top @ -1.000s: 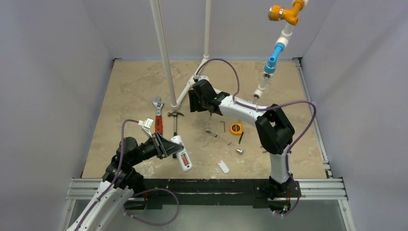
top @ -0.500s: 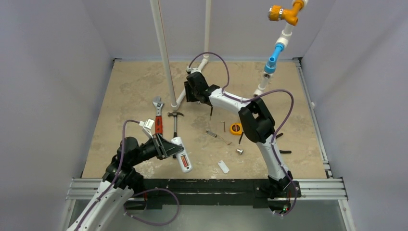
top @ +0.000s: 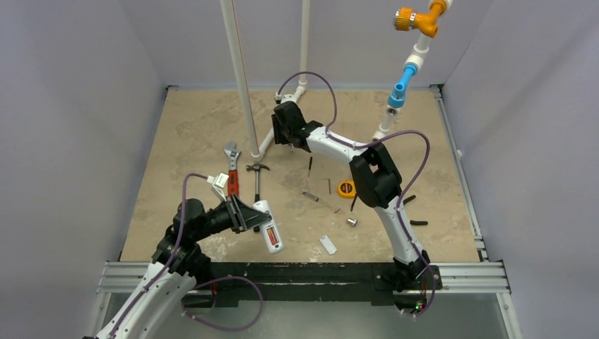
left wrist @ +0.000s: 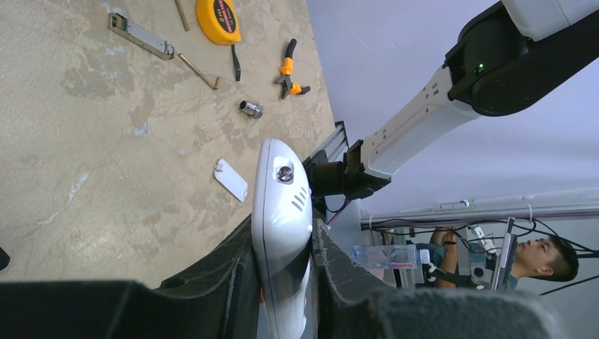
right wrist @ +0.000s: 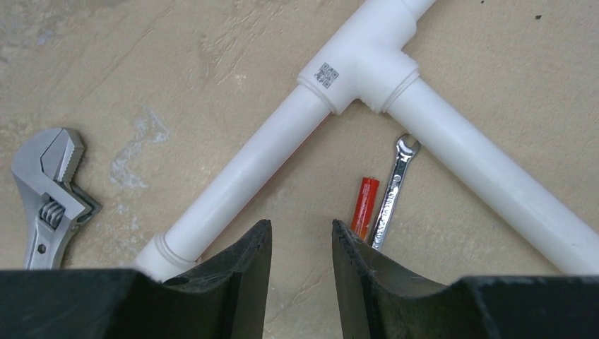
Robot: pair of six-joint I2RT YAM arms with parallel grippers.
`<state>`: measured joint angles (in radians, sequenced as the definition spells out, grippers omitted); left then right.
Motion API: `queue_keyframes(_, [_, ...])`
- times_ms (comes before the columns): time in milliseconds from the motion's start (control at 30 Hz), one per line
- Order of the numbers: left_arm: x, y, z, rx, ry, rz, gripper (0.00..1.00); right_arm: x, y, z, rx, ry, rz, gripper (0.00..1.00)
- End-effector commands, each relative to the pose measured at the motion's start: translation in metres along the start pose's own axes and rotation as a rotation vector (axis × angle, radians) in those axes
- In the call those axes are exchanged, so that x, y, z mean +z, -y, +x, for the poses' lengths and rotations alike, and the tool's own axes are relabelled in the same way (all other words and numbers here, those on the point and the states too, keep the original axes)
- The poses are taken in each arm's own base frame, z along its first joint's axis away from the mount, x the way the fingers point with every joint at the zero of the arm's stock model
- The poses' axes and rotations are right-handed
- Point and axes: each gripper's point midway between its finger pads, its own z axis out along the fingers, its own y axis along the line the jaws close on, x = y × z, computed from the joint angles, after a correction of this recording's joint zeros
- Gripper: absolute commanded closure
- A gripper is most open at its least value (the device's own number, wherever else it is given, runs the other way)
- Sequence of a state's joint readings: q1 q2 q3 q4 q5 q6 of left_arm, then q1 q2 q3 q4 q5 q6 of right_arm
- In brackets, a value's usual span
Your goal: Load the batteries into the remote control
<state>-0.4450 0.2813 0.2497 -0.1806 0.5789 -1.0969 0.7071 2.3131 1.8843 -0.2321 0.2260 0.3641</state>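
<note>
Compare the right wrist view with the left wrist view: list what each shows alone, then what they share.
Right wrist only: a battery lying beside a small spanner, a white pipe tee, an adjustable wrench, and the open right pincer holding nothing.
Left wrist only: the remote control clamped in the left pincer, a tape measure, pliers, a socket, and a small white cover.
Both: the tan tabletop.

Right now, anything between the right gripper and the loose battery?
Nothing. Right wrist view: the battery lies on bare table just beside the right gripper, with a small spanner beyond it.
</note>
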Motion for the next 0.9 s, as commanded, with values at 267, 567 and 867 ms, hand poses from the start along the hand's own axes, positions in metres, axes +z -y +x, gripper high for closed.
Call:
queue_keyframes(267, [0.000,0.023,-0.007,0.046,0.006,0.083,1.00,0.013,0.027,-0.014,0.047,0.009,0.069,0.65])
queue_keyframes(567, [-0.001,0.021,-0.006,0.043,0.007,0.083,1.00,0.025,0.026,-0.003,0.056,-0.030,0.051,0.66])
queue_keyframes(867, [-0.001,0.020,-0.006,0.042,0.006,0.078,1.00,0.034,0.027,0.017,0.053,-0.081,0.054,0.72])
